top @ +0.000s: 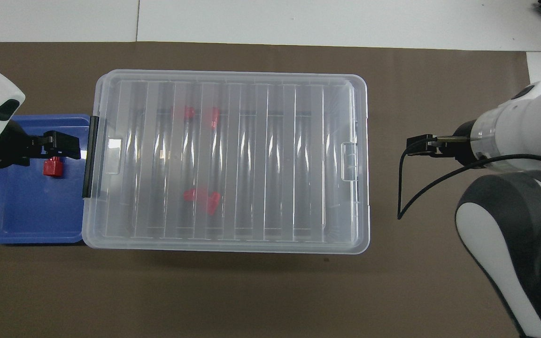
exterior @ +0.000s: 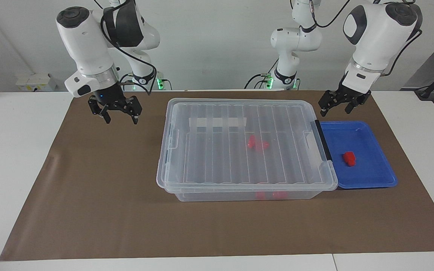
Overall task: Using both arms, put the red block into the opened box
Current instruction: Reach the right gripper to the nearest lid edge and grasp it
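With its ribbed lid shut, the clear plastic box (exterior: 245, 146) could be jolted by the wide-open right gripper (exterior: 119, 114), while the small red block (exterior: 349, 158) is left in the blue tray (exterior: 371, 180) below the wide-open left gripper (exterior: 338, 106)

block (exterior: 349, 158) in tray (exterior: 375, 182), beside box (lid on) at left arm's end
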You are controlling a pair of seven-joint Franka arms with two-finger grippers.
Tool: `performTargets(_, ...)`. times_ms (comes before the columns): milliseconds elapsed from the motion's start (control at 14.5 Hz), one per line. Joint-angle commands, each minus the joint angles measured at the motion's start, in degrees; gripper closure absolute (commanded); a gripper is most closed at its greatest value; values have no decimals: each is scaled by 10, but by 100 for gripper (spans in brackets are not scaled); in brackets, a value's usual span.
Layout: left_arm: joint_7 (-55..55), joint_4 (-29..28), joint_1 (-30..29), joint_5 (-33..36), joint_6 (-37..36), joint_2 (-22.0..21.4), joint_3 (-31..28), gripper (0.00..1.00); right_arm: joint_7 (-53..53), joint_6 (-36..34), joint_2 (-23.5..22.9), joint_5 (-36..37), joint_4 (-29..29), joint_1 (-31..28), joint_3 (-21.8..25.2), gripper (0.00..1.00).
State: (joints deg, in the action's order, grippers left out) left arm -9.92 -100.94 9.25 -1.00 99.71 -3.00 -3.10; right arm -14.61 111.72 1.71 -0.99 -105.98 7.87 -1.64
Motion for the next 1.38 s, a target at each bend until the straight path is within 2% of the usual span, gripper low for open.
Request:
performTargets(0,-4,-5,-3,-7,-8,-11,0,0,-25,48,-19,-7,-8,18,-1,1)
performTargets(275,-4,-5,-3,-7,-7,-11,0,0,-28,67,-42,-24,-8,43,-4,1)
performTargets(825,-4,-5,-3,-7,-7,-11,0,0,-27,105,-51,-26,-47,46,-4,4)
performTargets(1031,-4,-5,-3,-7,-8,-11,0,0,-30,112,-52,-26,-63,65,-4,3)
performTargets(1306,-4,-5,-3,-7,-7,-11,0,0,-19,105,-52,-26,-63,49,-3,1)
